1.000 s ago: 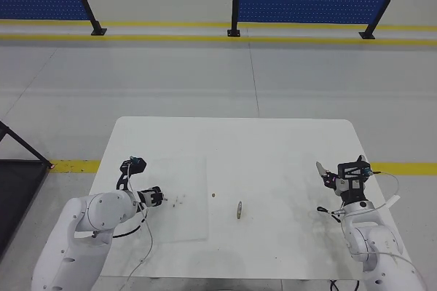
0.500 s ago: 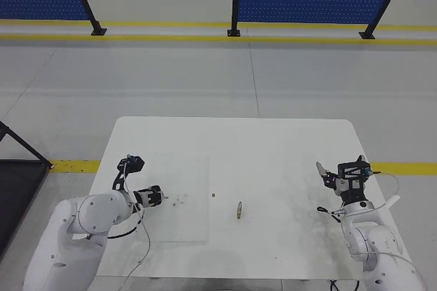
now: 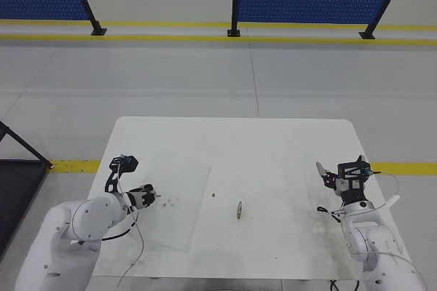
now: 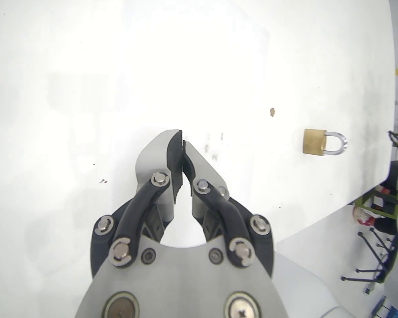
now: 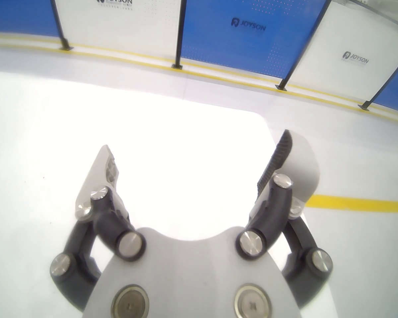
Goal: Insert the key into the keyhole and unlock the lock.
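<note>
Padlock (image 4: 318, 142) stands on edge on the table (image 4: 152, 51). Left gripper (image 4: 183, 141), well apart from it, is clenched; right gripper (image 5: 195, 148) spread wide.

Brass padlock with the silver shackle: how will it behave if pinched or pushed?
The brass padlock looks solid metal: probably rigid and heavy for its size. Its blocky body shouldn't roll; pushed on the smooth white table, it would likely slide or pivot. The polished silver shackle may slip in a pinch.
</note>
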`<action>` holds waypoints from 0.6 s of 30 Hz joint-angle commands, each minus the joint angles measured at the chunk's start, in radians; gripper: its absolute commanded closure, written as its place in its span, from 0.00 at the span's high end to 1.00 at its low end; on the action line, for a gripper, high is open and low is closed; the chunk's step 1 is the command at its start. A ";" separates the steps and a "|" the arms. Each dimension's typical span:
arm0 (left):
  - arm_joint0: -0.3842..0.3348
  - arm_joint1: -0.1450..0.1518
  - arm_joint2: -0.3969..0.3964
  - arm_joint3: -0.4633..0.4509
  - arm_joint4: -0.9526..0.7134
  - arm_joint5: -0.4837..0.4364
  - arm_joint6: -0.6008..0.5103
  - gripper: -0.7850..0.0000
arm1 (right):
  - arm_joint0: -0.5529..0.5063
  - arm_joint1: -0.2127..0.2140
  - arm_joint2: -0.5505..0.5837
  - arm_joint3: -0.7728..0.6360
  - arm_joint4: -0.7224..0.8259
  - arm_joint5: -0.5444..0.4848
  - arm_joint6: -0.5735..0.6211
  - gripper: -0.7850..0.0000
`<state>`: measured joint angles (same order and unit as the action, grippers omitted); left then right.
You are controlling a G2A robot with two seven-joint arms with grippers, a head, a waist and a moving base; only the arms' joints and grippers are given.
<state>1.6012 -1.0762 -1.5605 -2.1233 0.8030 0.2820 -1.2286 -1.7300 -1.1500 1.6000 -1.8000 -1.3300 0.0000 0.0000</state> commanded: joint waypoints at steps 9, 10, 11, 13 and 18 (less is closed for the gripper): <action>0.001 0.003 0.071 -0.030 0.229 0.044 0.045 0.00 | 0.000 0.000 0.000 0.000 0.000 0.000 0.000 1.00; 0.000 0.003 0.076 -0.031 0.233 0.046 0.042 0.00 | 0.000 0.000 0.000 0.000 0.000 0.000 0.000 1.00; -0.001 0.002 0.078 -0.035 0.236 0.047 0.042 0.00 | 0.000 0.000 0.000 0.000 0.000 0.000 0.000 1.00; -0.001 0.002 0.081 -0.044 0.239 0.044 0.048 0.00 | 0.000 0.000 0.000 0.000 0.000 0.000 0.000 1.00; -0.010 -0.007 0.020 -0.055 0.050 0.060 0.107 0.00 | 0.000 0.000 0.000 0.000 0.000 0.000 0.000 1.00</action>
<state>1.5923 -1.0815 -1.5220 -2.1811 0.9118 0.3459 -1.1380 -1.7300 -1.1500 1.6000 -1.8000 -1.3300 0.0000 0.0000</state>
